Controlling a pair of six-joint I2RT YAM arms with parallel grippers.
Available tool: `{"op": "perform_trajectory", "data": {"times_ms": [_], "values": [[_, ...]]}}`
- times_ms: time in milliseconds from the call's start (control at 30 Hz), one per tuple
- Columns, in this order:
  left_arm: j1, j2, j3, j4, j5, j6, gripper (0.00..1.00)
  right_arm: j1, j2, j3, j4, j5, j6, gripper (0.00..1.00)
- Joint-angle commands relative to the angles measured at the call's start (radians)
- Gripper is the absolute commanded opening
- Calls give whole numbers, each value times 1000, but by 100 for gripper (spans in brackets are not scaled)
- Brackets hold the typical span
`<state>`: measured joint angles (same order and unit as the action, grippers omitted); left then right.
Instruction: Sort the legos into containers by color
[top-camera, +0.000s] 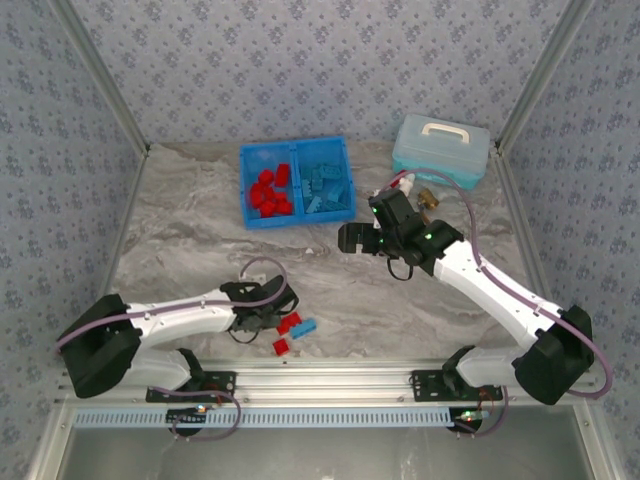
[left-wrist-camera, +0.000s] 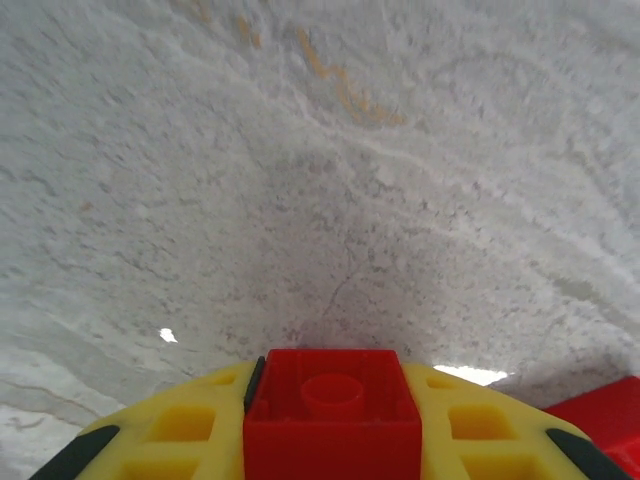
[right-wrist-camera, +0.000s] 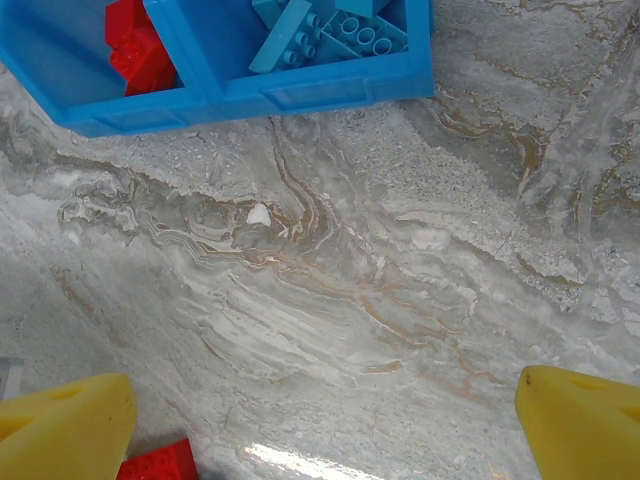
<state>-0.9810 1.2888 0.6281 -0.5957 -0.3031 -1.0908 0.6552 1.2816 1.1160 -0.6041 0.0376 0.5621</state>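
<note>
Now my left gripper (top-camera: 280, 316) clamps a red brick (left-wrist-camera: 332, 410) by its flat sides: light, rigid, slick plastic, I judge; my right gripper (right-wrist-camera: 320, 425) hangs spread wide.

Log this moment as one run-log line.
left gripper: shut on red lego | right gripper: open, empty, near tray | tray: red pile left, blue pile right | loose: blue lego, two more red legos
</note>
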Motion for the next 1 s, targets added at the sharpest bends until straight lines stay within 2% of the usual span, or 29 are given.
{"op": "perform_trajectory", "data": {"times_ms": [0,67,167,267,367,533,667,800,967], "values": [[51,-78,136,-65,-67,106,27,6,-21,14,-29,15,20,100],[138,-98,195,-37,-52,203,28,6,-21,18,-30,19,18,100],[300,-60,272,70,28,339,28,7,-22,19,-23,23,16,100],[414,69,433,108,51,444,28,7,-22,31,-29,15,17,100],[482,217,609,109,82,507,28,8,-36,34,-43,26,21,100],[560,503,930,47,167,579,26,6,-69,15,-49,46,30,100],[617,698,1102,8,233,563,26,6,-80,14,-59,46,40,100],[640,819,1238,-10,293,560,29,8,-89,13,-66,51,45,100],[640,933,1409,-62,331,567,39,9,-90,14,-71,48,48,100]]}}
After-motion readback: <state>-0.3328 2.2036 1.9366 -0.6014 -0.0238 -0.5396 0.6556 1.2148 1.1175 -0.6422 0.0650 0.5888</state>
